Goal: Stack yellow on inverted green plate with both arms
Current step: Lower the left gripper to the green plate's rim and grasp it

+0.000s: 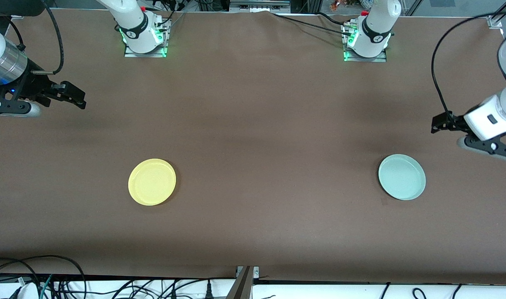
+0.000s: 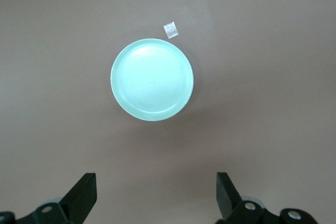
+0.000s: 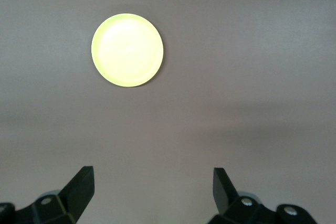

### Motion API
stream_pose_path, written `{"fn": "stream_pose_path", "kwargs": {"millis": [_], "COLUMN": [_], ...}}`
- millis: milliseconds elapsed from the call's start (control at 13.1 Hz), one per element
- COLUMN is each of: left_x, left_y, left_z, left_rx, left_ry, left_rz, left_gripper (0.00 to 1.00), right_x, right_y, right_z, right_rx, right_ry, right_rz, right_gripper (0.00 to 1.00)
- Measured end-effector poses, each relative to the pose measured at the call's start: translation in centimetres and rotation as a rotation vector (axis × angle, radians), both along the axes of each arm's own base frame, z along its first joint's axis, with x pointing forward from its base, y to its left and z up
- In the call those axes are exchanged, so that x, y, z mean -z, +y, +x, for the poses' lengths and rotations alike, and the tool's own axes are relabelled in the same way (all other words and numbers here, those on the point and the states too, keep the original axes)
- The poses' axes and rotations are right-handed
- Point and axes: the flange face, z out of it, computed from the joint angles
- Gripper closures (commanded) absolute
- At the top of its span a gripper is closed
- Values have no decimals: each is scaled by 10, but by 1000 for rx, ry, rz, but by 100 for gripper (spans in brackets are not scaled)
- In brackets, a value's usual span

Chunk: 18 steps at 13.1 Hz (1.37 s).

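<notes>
The left gripper hangs in the air over the table's edge at the left arm's end, fingers spread wide with nothing between them. Under its wrist camera lies the green plate, right side up by the look of its raised rim, and empty. A small scrap of clear tape sits on the cloth just beside the plate's rim.

The right gripper hangs over the right arm's end of the table, its fingers also spread apart and holding nothing. The yellow plate shows in its wrist view, hollow side up, nothing in it.

On the brown table the two plates lie well apart, the yellow plate toward the right arm's end and the green plate toward the left arm's end, both about equally near the front camera. Each arm reaches out sideways from its base and bends back in above its own end, neither gripper touching a plate.
</notes>
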Motion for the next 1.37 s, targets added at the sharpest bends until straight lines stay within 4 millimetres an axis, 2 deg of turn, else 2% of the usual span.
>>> {"fn": "stream_pose_path", "kwargs": {"millis": [152,533,685,914,1066,1142,1218,1371], "left_x": [36,143,188,245,277,289,299,311], "left_y": [22,55,78,112,119,118,118,118], "left_z": [18,54,63,67,66,65,63,61], "left_rx": [32,129,196,263,243,225,207,189], "left_ry": [32,12,-20,-76,-92,-91,-89,-84], "left_rz": [-14,-38,-61,-71,-122,-152,-177,-200], "left_gripper": [0,0,0,0,4,18,46,86], "right_x": [0,0,0,1,0,0,0,0], "right_y": [1,1,1,1,1,1,1,1], "right_z": [0,0,0,0,1,1,1,1], "right_rx": [-1,-2,-2,-3,-3,-3,-3,-3], "right_ry": [-3,-2,-3,-3,-5,-6,-6,-7], "right_rz": [0,0,0,0,1,1,1,1], "right_gripper": [0,0,0,0,0,0,0,0]}}
